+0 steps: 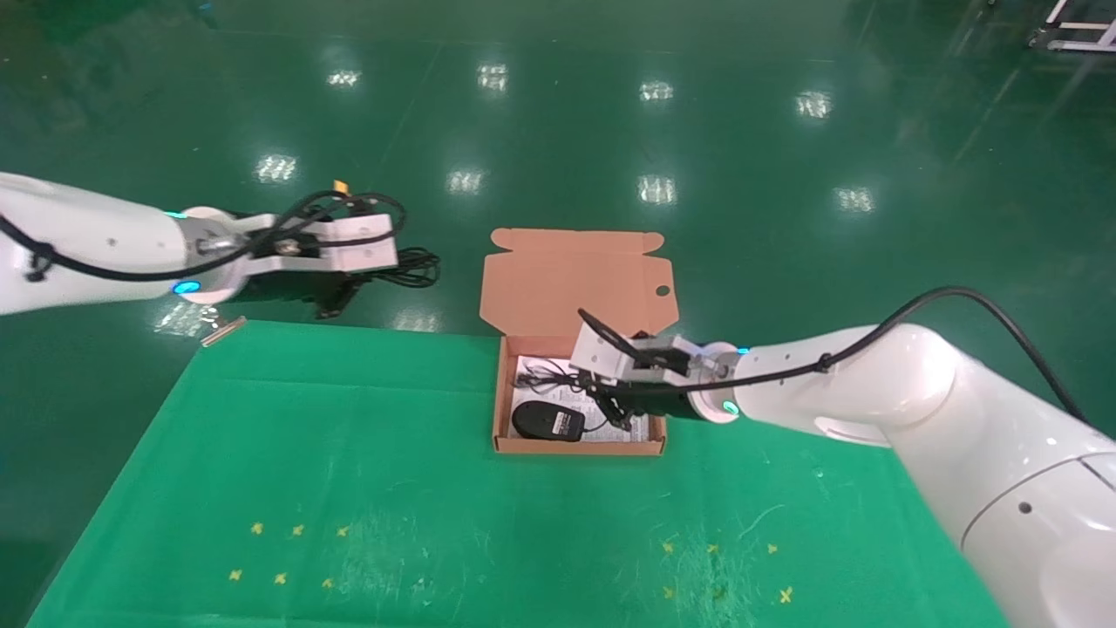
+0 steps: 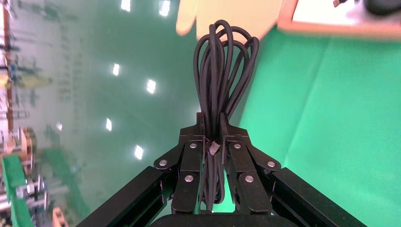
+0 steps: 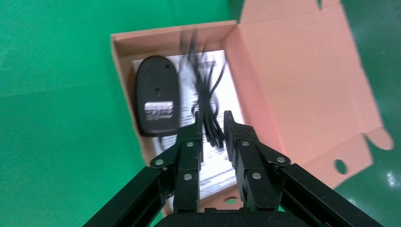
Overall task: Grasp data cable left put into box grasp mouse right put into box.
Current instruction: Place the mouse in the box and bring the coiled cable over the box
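The data cable (image 2: pixel 222 71), a black bundled coil, is pinched in my shut left gripper (image 2: pixel 213 124). In the head view this gripper (image 1: pixel 370 277) holds the cable (image 1: pixel 408 266) in the air past the table's far left edge, left of the box. The salmon box (image 1: pixel 500 384) lies open with its lid (image 1: pixel 575 279) back. The black mouse (image 1: pixel 547 421) lies in it, white label up (image 3: pixel 157 97). My right gripper (image 1: pixel 610 406) hovers over the box, open (image 3: pixel 213 120), with the mouse's cord (image 3: pixel 208 109) lying loose between the jaws.
The box sits at the far edge of a green table cloth (image 1: pixel 349 453) with small yellow marks (image 1: pixel 296 529). A white printed sheet (image 3: pixel 217 165) lines the box. A small metal piece (image 1: pixel 222 330) lies at the cloth's far left corner. Shiny green floor lies beyond.
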Robot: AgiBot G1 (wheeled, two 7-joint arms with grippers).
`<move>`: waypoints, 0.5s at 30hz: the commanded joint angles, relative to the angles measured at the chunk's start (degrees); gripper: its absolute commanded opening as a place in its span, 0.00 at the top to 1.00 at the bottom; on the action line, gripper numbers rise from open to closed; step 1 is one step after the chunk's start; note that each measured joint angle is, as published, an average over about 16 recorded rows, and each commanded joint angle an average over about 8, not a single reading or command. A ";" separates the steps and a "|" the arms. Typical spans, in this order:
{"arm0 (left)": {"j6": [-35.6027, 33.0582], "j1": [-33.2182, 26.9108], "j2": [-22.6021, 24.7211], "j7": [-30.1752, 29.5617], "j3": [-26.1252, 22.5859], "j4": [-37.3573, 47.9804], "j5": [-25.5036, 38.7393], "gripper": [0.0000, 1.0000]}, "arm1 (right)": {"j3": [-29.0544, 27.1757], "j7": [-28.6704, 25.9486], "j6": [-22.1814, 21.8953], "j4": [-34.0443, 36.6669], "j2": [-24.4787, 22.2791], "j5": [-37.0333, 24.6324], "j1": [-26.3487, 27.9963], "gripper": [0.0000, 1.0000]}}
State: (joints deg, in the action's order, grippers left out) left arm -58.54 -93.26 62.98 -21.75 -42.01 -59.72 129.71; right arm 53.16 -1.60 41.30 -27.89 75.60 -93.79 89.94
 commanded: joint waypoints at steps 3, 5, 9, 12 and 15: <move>2.14 1.19 2.65 0.84 -0.48 1.06 -0.46 1.00 | 0.07 -0.91 0.00 -1.55 -1.30 -0.03 0.58 0.00; 3.88 1.93 4.65 1.95 -0.99 2.40 -0.55 1.00 | -0.22 -1.50 -0.05 -2.87 -2.85 0.05 0.88 0.00; 8.10 3.34 8.81 4.74 -1.86 6.09 -1.01 1.00 | -0.78 -3.14 -0.13 -6.85 -7.21 -0.16 1.26 0.00; 11.98 4.46 11.78 7.40 -2.62 9.41 -1.38 1.00 | -0.92 -5.15 0.23 -11.10 -11.17 -0.88 1.37 0.00; 16.03 5.80 13.85 9.96 -3.80 12.16 -2.39 1.00 | -0.86 -7.98 0.78 -16.16 -15.21 -2.01 1.26 0.00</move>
State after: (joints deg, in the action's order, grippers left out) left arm -42.72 -87.40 75.97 -12.25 -46.52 -48.46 126.46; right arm 52.32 -10.24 42.00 -44.59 60.51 -96.02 91.00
